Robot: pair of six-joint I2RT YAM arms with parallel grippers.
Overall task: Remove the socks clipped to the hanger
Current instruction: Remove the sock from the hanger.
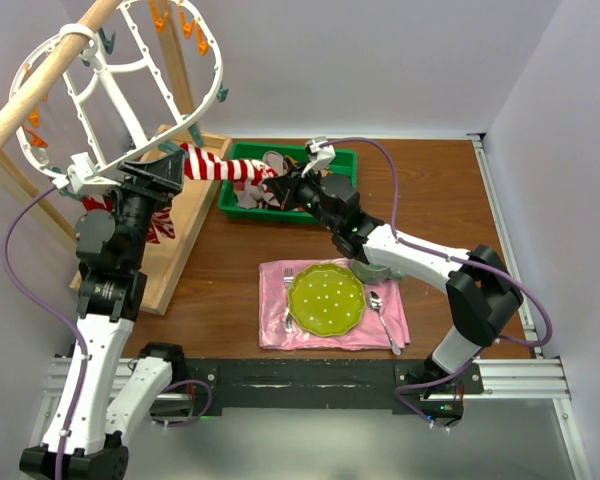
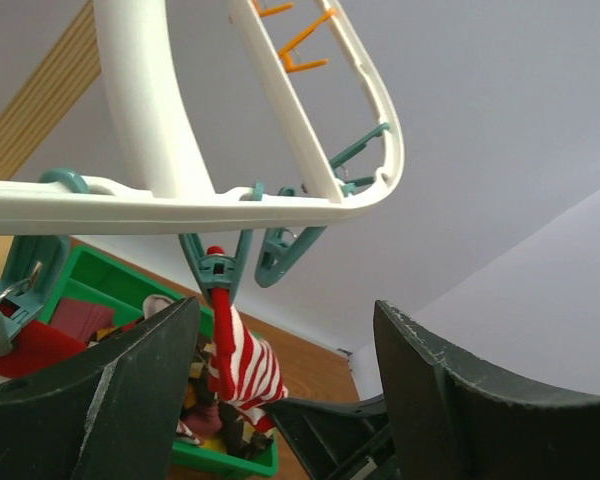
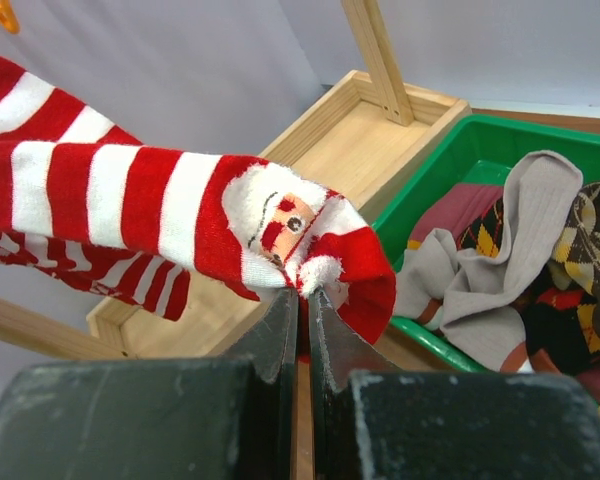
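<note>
So the table (image 1: 430,190) was a brown wooden one, and the biggest thing on it was the wooden rack (image 1: 195,215) on the far left, with its pole running up out of the corner. The white oval hanger (image 1: 221,78) hung off that pole, tilted, with orange clips (image 1: 190,25) along the top rim and teal ones lower down. Next to the rack's base sat a green bin (image 1: 242,150). In front of that was a pink napkin (image 1: 275,320) with a lime green plate (image 1: 295,290) on top. The red-and-white striped sock (image 1: 220,165) had a little Santa face on the toe. It was stretched out almost sideways from the hanger's lower rim across to the bin. Inside the bin were more loose socks: a grey sock (image 3: 480,270), a dark argyle sock (image 3: 590,230) and a maroon one (image 3: 460,210), all piled together. The right end effector (image 3: 303,300) was pinched together on the toe of the striped sock, right above the bin's near-left corner. The left end effector (image 2: 285,320) sat just under the hanger's rim with its jaws wide apart and nothing between them. The teal clip (image 2: 218,272) was clamped on the cuff end of the striped sock. Another teal clip beside it held some red fabric (image 2: 30,350), and the pictures didn't show exactly what that was. A fork (image 1: 289,295) lay on the napkin to the left of the plate and a spoon (image 1: 380,315) to the right.
</note>
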